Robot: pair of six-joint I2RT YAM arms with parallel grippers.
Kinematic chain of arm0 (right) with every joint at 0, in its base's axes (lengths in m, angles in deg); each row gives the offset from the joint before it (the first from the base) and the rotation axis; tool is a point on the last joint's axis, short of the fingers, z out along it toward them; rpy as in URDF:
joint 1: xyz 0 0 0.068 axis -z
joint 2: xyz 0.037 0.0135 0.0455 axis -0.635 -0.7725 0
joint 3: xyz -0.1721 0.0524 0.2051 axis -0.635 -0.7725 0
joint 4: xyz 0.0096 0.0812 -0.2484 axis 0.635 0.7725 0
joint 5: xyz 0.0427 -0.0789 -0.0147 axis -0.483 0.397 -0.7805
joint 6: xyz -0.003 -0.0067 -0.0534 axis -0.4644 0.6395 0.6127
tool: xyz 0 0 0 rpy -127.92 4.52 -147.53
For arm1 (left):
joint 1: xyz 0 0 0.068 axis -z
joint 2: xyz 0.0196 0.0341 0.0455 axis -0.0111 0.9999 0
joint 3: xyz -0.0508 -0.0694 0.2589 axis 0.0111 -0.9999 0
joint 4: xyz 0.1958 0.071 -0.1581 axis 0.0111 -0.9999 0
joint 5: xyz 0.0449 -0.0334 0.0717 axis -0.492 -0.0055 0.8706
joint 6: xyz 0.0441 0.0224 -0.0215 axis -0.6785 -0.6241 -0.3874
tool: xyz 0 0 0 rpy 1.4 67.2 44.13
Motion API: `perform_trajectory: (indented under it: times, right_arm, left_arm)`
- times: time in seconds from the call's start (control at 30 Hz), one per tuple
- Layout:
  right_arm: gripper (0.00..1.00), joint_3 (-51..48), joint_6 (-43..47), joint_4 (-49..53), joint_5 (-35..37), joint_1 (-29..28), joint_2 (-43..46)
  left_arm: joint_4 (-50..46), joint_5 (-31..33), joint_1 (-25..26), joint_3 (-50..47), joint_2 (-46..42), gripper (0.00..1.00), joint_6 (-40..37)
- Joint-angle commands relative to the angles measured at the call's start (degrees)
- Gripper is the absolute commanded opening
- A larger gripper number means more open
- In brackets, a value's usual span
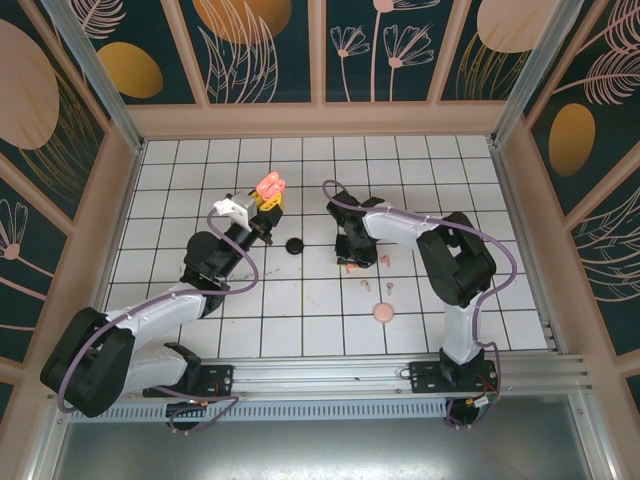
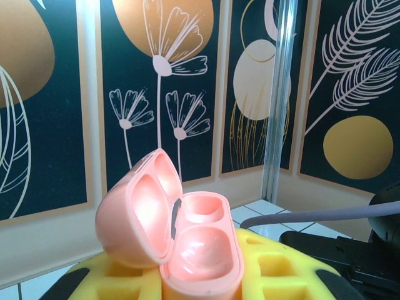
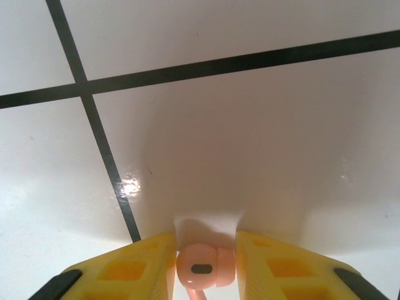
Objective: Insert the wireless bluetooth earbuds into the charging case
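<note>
My left gripper (image 1: 268, 203) is raised over the tiles and shut on an open pale pink charging case (image 1: 270, 186). In the left wrist view the case (image 2: 203, 250) stands between the yellow pads (image 2: 281, 269), lid tipped back to the left and both wells empty. My right gripper (image 1: 348, 260) is down at the floor by the table's middle. Its yellow pads (image 3: 131, 269) close in on both sides of a pink earbud (image 3: 203, 265) lying on the white tile. Three more pink earbuds (image 1: 384, 259) (image 1: 365, 286) (image 1: 389, 289) lie loose to its right.
A shut pink case (image 1: 382, 313) lies nearer the arm bases, and a small round black case (image 1: 294, 246) sits between the two grippers. Patterned walls (image 1: 320, 50) enclose the white tiled floor on three sides.
</note>
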Motion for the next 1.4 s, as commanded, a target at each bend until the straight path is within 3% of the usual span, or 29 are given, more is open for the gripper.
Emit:
perform_trajectory:
  times: [0.0, 0.43, 0.8, 1.07, 1.37]
  right_arm:
    - [0.29, -0.13, -0.99, -2.39, -0.10, -1.33, -1.24]
    - [0.25, -8.23, -3.31, -16.58, 5.19, -3.18, 12.93]
    - [0.25, -5.72, 5.18, -30.71, 11.20, -5.68, 28.36]
    - [0.25, -6.58, 13.68, -44.17, 10.24, -7.80, 36.54]
    - [0.26, -17.23, 20.38, -66.69, 4.36, -11.08, 44.71]
  left_arm:
    - [2.57, -1.02, 0.35, -0.06, 0.23, 0.00, 0.35]
    - [0.95, -4.06, 0.35, -0.80, -1.02, 0.00, -2.23]
    - [-1.47, -10.30, 0.35, -1.59, -3.72, 0.00, -6.40]
    - [-0.79, -11.54, 0.35, -2.49, -3.10, 0.00, -9.19]
    - [0.98, -14.35, 0.34, -0.47, -0.11, 0.00, -11.29]
